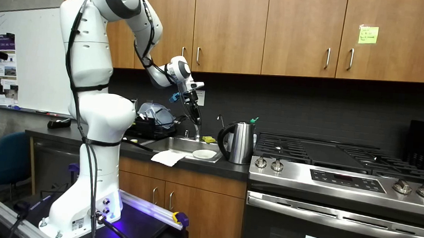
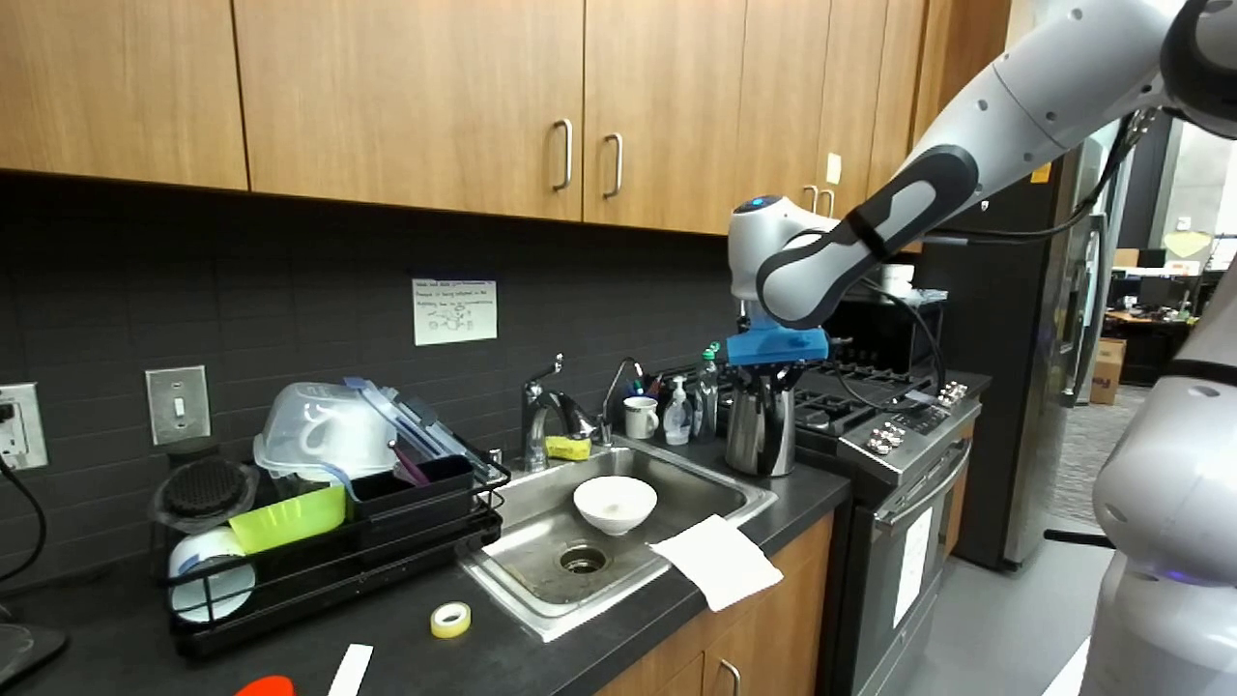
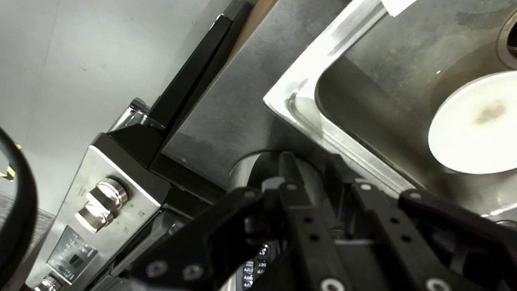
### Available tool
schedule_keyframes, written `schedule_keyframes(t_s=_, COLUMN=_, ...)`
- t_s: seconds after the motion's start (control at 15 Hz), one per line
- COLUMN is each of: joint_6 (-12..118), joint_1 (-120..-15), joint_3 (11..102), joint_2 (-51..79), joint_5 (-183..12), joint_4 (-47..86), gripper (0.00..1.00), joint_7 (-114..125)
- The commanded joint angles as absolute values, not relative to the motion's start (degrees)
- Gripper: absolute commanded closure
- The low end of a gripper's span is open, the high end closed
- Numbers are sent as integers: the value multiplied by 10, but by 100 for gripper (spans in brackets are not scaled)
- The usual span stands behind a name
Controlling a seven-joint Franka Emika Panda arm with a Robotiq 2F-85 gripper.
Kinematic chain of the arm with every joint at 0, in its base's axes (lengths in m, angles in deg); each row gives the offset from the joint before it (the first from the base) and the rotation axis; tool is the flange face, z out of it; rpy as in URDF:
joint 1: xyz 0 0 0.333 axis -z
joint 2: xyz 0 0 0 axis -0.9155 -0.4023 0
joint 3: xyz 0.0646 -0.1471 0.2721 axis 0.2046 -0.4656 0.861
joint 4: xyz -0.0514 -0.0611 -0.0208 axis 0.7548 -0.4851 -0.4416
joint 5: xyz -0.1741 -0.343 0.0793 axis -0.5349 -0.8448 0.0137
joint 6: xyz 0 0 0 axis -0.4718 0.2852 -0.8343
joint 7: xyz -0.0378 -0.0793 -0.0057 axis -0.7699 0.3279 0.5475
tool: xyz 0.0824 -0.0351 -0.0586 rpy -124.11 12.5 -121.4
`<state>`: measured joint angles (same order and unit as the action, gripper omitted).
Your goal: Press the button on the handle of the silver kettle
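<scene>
The silver kettle (image 1: 242,145) stands upright on the counter between sink and stove, its black handle (image 1: 222,142) towards the sink. It also shows in an exterior view (image 2: 759,440), its top hidden behind my gripper (image 2: 770,377). In an exterior view my gripper (image 1: 197,121) points down, left of the kettle in the picture. In the wrist view the kettle (image 3: 242,169) is below my gripper (image 3: 311,161); the fingers are apart with nothing between them. A dark button panel (image 3: 252,270) with lit labels shows beside the fingers, partly hidden by them.
The sink (image 2: 541,503) holds a white bowl (image 2: 615,505). A faucet (image 2: 536,416), a mug (image 2: 641,418) and soap bottles (image 2: 677,416) stand behind it. The stove (image 1: 345,184) adjoins the kettle. A white sheet (image 2: 720,561) hangs over the counter edge. Cabinets (image 1: 229,27) hang above.
</scene>
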<state>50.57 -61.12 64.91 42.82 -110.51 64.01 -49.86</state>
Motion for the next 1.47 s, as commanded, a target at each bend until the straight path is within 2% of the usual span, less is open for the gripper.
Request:
schedule_keyframes(t_s=0.0, joint_6=520, joint_1=-599, joint_3=648, joint_2=432, joint_5=-1144, joint_4=643, gripper=100, joint_7=-523)
schedule_keyframes(t_s=1.4, joint_6=562, joint_1=-593, joint_3=608, joint_2=384, joint_5=-1350, joint_4=643, gripper=100, joint_7=-663)
